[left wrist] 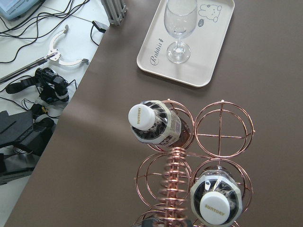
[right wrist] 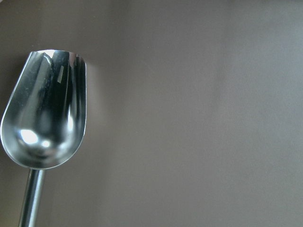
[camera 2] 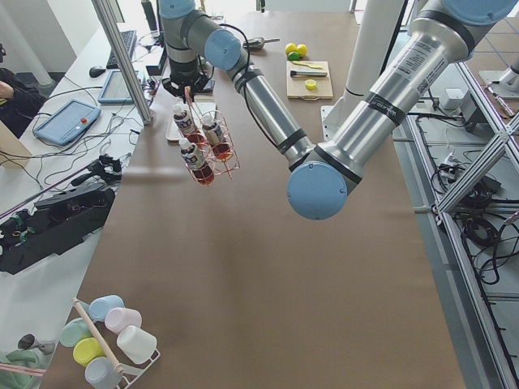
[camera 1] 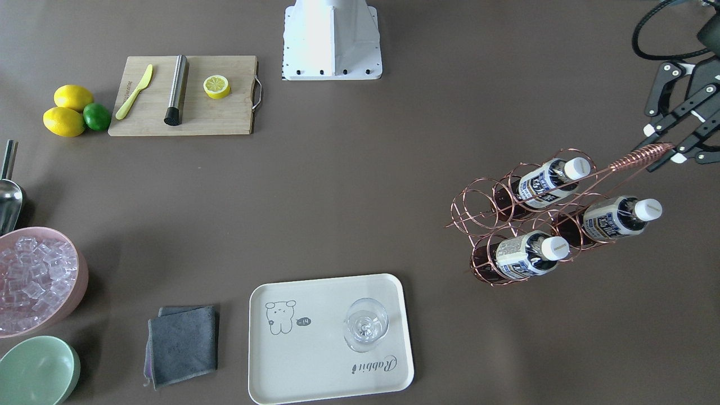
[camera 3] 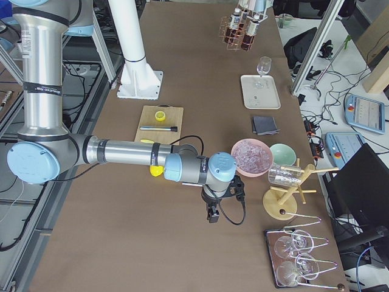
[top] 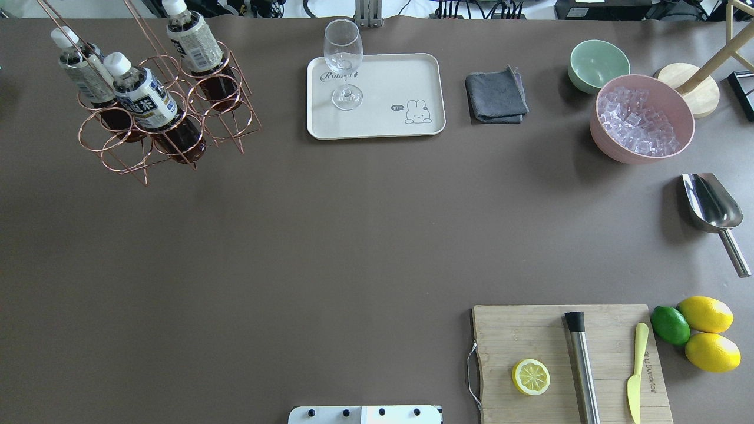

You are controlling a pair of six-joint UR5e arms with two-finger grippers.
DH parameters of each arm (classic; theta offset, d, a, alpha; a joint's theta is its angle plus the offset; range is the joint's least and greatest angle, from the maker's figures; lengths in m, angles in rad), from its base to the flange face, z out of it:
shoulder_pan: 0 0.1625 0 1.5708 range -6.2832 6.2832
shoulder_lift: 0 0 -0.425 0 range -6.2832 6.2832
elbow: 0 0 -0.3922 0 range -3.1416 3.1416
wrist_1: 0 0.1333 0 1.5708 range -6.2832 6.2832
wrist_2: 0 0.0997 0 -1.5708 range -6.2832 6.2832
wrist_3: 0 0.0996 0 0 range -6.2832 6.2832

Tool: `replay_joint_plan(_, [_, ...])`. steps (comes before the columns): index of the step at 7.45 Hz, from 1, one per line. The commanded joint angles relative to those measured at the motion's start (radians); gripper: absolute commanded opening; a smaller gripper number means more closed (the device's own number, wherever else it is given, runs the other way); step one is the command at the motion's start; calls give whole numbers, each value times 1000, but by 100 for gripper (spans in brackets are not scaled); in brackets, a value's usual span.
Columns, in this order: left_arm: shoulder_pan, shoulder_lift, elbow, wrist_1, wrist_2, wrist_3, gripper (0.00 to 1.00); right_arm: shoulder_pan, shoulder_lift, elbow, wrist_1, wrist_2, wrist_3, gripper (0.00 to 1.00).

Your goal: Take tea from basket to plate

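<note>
Three tea bottles with white caps (camera 1: 548, 180) (camera 1: 616, 219) (camera 1: 526, 254) stand in a copper wire basket (camera 1: 489, 208) at the table's left end. My left gripper (camera 1: 664, 145) is shut on the coiled end of the basket's handle (left wrist: 173, 189). In the exterior left view the basket (camera 2: 207, 150) seems to hang just above the table. The cream plate (camera 1: 315, 360) (top: 383, 88) lies at the far edge beside the basket and carries an empty wine glass (camera 1: 365, 325). My right gripper (camera 3: 213, 214) hovers over a steel scoop (right wrist: 45, 118). I cannot tell whether it is open.
A grey cloth (top: 496, 96), a mint-green bowl (top: 598, 65) and a pink bowl of ice (top: 642, 118) lie right of the plate. The scoop (top: 710, 203) lies near the right edge. A cutting board (top: 565, 365) with a half lemon, muddler and knife, plus lemons and a lime (top: 701, 330), sits near right.
</note>
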Motion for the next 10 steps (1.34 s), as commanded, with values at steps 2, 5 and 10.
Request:
replay_joint_plan(2, [160, -36, -87, -8, 7, -155, 0, 1, -8, -6, 0, 0, -5, 100])
replay_joint_plan(5, [272, -44, -97, -155, 16, -146, 0, 4, -15, -5, -1, 3, -2, 100])
replay_joint_plan(10, [479, -114, -101, -251, 194, -173, 0, 35, -34, -10, -3, 6, -5, 100])
